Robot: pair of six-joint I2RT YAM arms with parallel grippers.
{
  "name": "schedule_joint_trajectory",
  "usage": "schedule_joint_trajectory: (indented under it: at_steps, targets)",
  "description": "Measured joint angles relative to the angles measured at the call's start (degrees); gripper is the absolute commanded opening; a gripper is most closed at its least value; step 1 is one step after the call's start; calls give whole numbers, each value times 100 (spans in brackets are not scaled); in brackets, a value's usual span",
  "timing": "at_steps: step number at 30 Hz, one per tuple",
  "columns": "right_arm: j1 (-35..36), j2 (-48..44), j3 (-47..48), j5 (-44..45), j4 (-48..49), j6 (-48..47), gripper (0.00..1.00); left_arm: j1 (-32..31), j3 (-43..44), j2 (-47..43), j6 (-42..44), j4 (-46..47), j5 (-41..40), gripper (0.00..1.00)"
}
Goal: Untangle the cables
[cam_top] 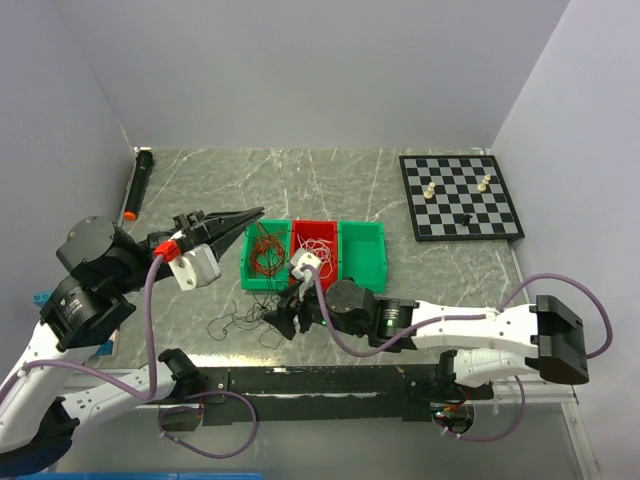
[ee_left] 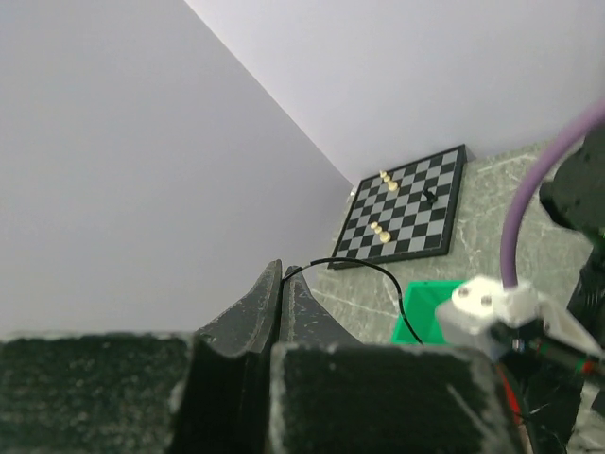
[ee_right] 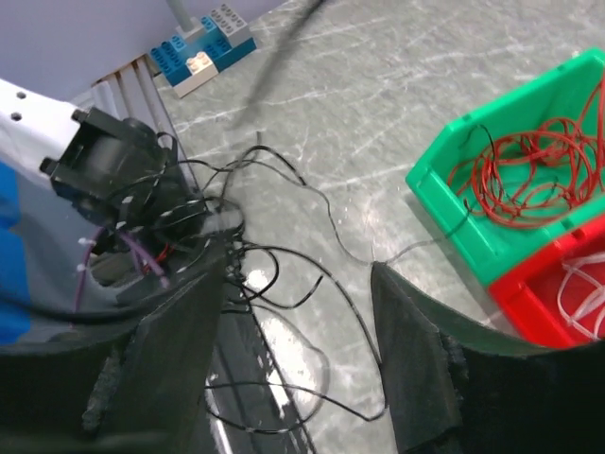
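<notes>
Black cable (ee_left: pixel 331 260) arcs rightward from clamped left pincer (ee_left: pixel 282 279); right pincer (ee_right: pixel 301 274) stands apart.

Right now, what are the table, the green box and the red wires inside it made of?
The table looks like grey stone, or laminate printed like stone: pale veins and a slight sheen. The green box seems to be moulded plastic: even colour and smooth, glossy walls. The red wires look plastic-coated, thin and springy in loose loops. What is inside them I cannot tell.
</notes>
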Motion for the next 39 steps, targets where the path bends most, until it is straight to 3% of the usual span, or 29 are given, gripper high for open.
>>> schedule_joint_trajectory:
  at_steps: [3,6,14,15,19,22,24,27,29,34,36,38,39]
  targets:
    - [0,284,212,-11,50,-90,35,0,83,17,-52,57,13,1]
    - [0,400,350,-37,70,-157,1,2,127,17,-61,92,13,1]
    - [0,-66,96,214,-2,-28,0,39,131,-7,42,420,-238,2]
    - [0,-254,-39,267,-28,15,0,44,131,-17,83,468,-297,6]
    - [0,-1196,-590,426,-275,188,0,55,101,-87,356,507,-466,41]
    - [0,-1810,-763,514,-455,291,0,55,-59,-181,518,326,-428,54]
    - [0,-2107,-774,562,-590,337,0,55,-260,-225,527,153,-348,76]
    - [4,-2437,-774,575,-837,380,0,55,-588,-227,404,-28,-280,93]
    - [11,-2592,-772,573,-990,404,0,55,-776,-208,328,-153,-232,99]
    - [52,-2785,-715,546,-1322,424,0,55,-907,-9,-68,-273,-94,95]
    - [61,-2782,-662,544,-1427,420,0,57,-876,70,-214,-334,31,79]
    - [70,-2782,-614,525,-1458,415,0,57,-780,133,-299,-479,243,53]
    - [81,-2780,-568,507,-1484,407,0,57,-728,164,-339,-555,356,47]
